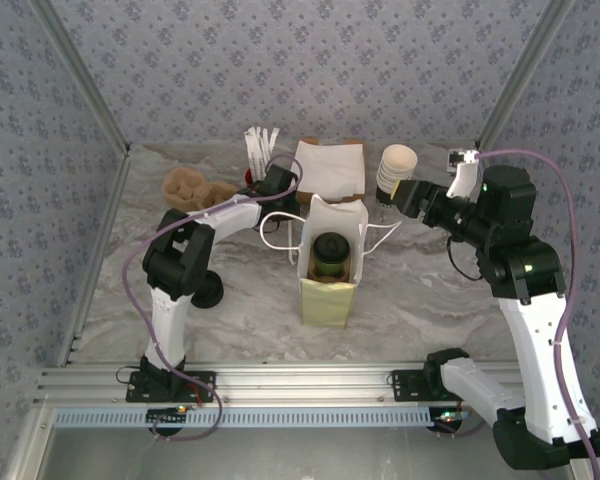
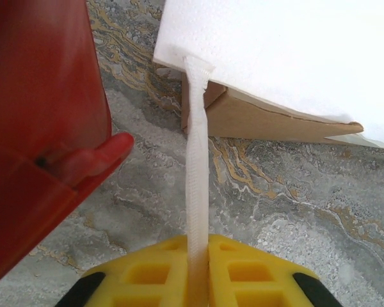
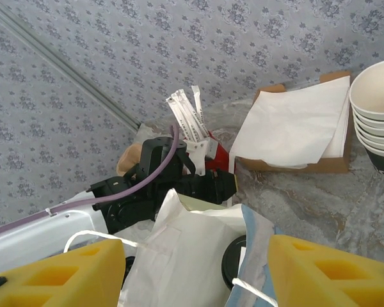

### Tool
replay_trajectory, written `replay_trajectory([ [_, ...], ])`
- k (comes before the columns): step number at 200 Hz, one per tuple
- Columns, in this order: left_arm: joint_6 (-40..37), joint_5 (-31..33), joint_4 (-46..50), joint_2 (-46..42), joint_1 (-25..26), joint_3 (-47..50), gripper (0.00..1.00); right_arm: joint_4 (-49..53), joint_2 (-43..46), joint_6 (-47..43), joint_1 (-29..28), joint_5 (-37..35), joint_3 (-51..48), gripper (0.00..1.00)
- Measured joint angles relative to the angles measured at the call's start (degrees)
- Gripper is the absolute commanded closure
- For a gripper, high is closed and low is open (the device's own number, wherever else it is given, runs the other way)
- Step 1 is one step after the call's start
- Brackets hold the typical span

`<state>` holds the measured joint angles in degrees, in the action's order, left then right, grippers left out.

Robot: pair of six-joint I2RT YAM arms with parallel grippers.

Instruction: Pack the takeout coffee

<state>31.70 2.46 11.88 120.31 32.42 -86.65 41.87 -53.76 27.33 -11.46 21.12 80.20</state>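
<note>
Takeout coffee [image 1: 330, 255] is seated inside the paper bag [image 1: 326, 300], mid-desk. Left tool [image 2: 198, 246] is clamped on a white paper-wrapped stick. Right tool [image 3: 197, 256] is spread wide, nothing held. The right handle [image 3: 243, 286] should be centred between its pads before closing; the bag is best kept untipped.

The takeout coffee [image 1: 330, 258] is showing a green cup under a black lid. The paper bag [image 1: 325, 300] is showing white above and pale yellow below. The counter [image 1: 450, 300] is running grey-white marble with tan veins, and the walls [image 1: 310, 60] are carrying a small blue-grey floral print.

The left claw [image 2: 198, 256] is showing yellow fingers with black edging around a white paper-wrapped stick [image 2: 196, 160]. The right claw [image 3: 195, 272] is showing the same yellow.

The red cup [image 2: 38, 128] is glowing glossy beside white sticks [image 3: 185, 109]. The stack of cups [image 3: 374, 102] is showing white, going dark at the bottom. White napkins [image 3: 294, 125] are covering a brown tray [image 3: 307, 165]. A lilac cable [image 3: 83, 201] is crossing the white-and-black left arm [image 1: 180, 260].
</note>
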Motion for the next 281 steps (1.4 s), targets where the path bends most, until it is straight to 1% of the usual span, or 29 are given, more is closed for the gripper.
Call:
replay_trajectory([
  [17,-0.59,0.20,0.35,-1.25,0.00,0.22,0.89,0.07,0.24,0.00,0.17,-0.24,0.00,0.37],
  [36,-1.09,0.66,0.46,-4.83,0.00,1.27,0.90,0.24,0.70,0.00,0.35,-0.39,0.00,0.36],
  [84,-3.50,3.72,1.90,-20.00,0.02,2.78,0.90,0.87,1.42,0.00,0.63,-0.37,1.01,0.37],
  [109,-5.62,6.36,3.45,-27.87,0.22,2.78,0.90,0.92,1.73,0.00,0.72,-0.37,1.07,0.36],
  [162,-10.25,13.11,8.83,-40.13,0.87,2.51,0.90,1.40,2.25,0.00,0.94,-0.37,1.11,0.36],
  [188,-13.11,15.87,11.37,-44.35,3.37,-1.01,0.90,1.44,2.34,-0.17,1.18,-0.37,1.11,0.36],
  [213,-15.67,17.51,12.63,-46.31,6.62,-5.53,0.90,1.42,2.27,-0.20,1.46,-0.33,1.11,0.36],
  [243,-18.73,18.67,14.10,-46.60,11.21,-10.08,0.90,1.27,1.75,-0.20,1.79,-0.33,1.11,0.36],
  [281,-21.49,18.32,14.71,-46.07,16.81,-14.16,0.89,1.25,0.94,-0.22,2.80,-0.31,1.11,0.36],
])
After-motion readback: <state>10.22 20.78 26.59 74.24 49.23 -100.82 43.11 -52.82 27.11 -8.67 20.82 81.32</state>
